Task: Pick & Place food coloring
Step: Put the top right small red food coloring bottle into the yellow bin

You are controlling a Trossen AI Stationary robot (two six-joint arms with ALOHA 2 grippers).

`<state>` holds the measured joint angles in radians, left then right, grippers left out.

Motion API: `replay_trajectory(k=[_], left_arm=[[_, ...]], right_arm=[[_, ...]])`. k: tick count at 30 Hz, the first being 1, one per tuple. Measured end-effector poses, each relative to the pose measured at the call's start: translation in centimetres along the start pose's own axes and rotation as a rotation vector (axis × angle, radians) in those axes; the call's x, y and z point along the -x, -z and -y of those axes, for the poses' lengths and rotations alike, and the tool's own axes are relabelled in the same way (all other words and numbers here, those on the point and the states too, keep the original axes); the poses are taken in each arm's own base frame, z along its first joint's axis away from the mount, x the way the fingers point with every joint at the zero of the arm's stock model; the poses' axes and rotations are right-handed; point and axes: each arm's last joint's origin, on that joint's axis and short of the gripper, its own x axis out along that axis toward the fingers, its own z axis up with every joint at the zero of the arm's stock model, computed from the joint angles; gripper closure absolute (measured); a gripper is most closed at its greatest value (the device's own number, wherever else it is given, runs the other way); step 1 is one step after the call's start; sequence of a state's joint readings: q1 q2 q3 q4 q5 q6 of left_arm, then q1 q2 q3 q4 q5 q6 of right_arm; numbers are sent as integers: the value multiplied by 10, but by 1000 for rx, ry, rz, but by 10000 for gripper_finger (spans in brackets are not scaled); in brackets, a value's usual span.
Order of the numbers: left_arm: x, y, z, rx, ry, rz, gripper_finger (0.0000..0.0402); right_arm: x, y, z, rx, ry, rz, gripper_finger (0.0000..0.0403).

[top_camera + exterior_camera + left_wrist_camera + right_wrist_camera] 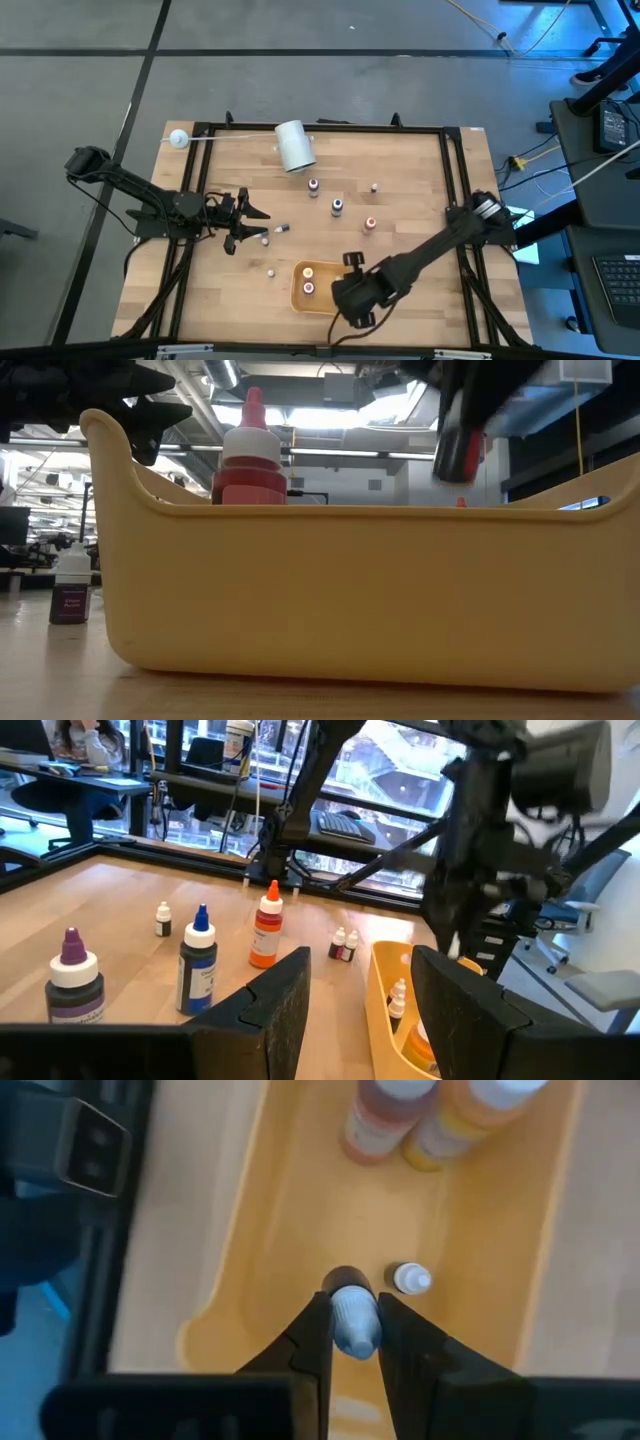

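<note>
Food coloring bottles stand scattered on the wooden table: purple-capped (72, 982), blue-capped (198, 960), orange (266, 928), and several smaller ones (374, 187). A yellow tray (300, 297) near the table's near edge holds a red bottle (250, 460), others (385, 1110) and a small white-capped one (410, 1278). My right gripper (352, 1342) hangs over the tray's inside, shut on a small bottle (352, 1320). My left gripper (365, 1005) is open at the table's left (250, 222) and faces the bottles, touching none. My right gripper pinches the small bottle by its pale bluish cap end (353, 1330) between both fingers, coming from above and pointing down. The dark body end (347, 1276) points down past the fingertips toward the tray floor. Whether it rests on the floor or hangs clear, I cannot tell.
A big white roll (295, 146) lies near the table's far edge, beside a white ball on a thin rod (179, 138). A black frame (448, 160) rims the table. Bare wood lies between the tray and the standing bottles. A person sits in the room beyond (85, 740).
</note>
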<state>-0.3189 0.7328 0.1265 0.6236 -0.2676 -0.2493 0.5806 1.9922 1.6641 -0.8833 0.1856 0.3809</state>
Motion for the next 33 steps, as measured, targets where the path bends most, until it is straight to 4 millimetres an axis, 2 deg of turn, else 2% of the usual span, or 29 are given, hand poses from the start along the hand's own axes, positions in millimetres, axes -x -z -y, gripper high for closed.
replay_trajectory(k=[8,15,33], left_arm=[[0,0,0,0,0,0,231],[0,0,0,0,0,0,231],[0,0,0,-1,0,-1,231]], right_arm=[[-37,6,-6,-14,4,-91,338],[-51,9,-8,6,3,-136,322],[-56,10,-8,18,-3,-152,307]])
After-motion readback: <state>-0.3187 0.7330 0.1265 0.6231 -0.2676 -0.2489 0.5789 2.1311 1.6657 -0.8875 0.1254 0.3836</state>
